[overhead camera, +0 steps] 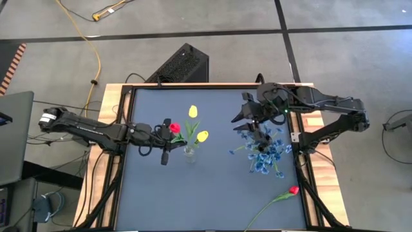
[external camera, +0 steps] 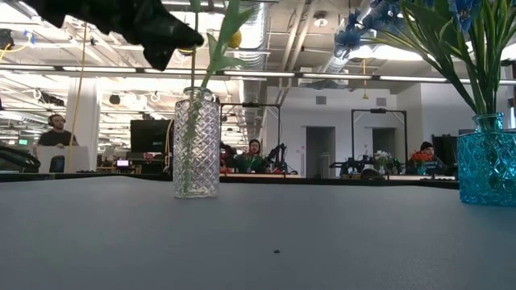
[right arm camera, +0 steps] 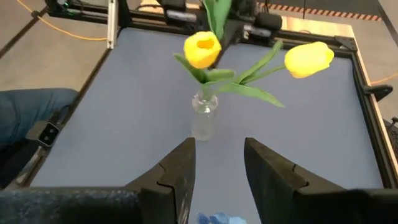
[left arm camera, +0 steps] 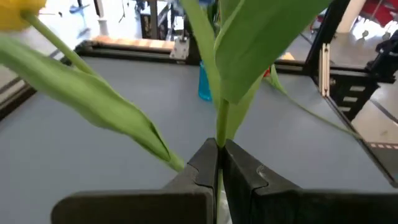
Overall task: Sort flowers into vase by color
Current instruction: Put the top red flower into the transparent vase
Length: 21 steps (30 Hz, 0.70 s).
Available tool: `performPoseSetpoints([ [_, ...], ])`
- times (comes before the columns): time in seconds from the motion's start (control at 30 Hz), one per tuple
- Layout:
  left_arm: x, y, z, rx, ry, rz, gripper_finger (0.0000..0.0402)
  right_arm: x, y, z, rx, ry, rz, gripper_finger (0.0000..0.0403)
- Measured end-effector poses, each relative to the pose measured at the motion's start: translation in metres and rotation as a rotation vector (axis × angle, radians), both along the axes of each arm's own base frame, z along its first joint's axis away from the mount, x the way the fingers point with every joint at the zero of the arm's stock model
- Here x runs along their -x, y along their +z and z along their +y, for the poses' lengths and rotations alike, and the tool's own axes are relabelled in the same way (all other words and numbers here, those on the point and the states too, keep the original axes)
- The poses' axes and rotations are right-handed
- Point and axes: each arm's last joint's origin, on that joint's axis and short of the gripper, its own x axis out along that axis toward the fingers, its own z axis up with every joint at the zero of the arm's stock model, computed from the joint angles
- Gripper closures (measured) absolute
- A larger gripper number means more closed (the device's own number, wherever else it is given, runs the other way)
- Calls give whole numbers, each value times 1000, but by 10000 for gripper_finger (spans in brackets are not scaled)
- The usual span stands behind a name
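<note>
Left hand [left arm camera: 219, 163] pinches red tulip's [overhead camera: 174, 127] stem, just above clear vase [overhead camera: 190, 153].

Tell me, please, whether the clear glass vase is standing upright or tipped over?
Upright: the clear vase stands straight on its base on the table, with green stems rising out of its mouth.

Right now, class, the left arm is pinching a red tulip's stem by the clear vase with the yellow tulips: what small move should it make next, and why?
Probably lower it into the clear vase rather than carry it away. The left gripper is shut on the red tulip beside the clear vase, which already holds yellow tulips. The blue vase holds blue blossoms. The clear vase matches a tulip better.
</note>
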Motion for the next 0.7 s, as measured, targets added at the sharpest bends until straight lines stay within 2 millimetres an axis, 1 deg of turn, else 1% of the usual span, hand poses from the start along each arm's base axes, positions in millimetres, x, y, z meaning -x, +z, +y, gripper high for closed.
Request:
performPoseSetpoints([
  [0.13,-1,-9,0,-15,-3,37,391,8,6,9,-4,35,-29,241],
  [0.37,-2,-16,-1,-8,-23,85,339,29,19,36,-121,47,-63,241],
  [0.57,8,-16,0,-1,-43,134,291,41,22,67,-269,81,-22,241],
  [0.7,18,-15,1,-7,-42,189,270,43,18,93,-342,98,37,241],
])
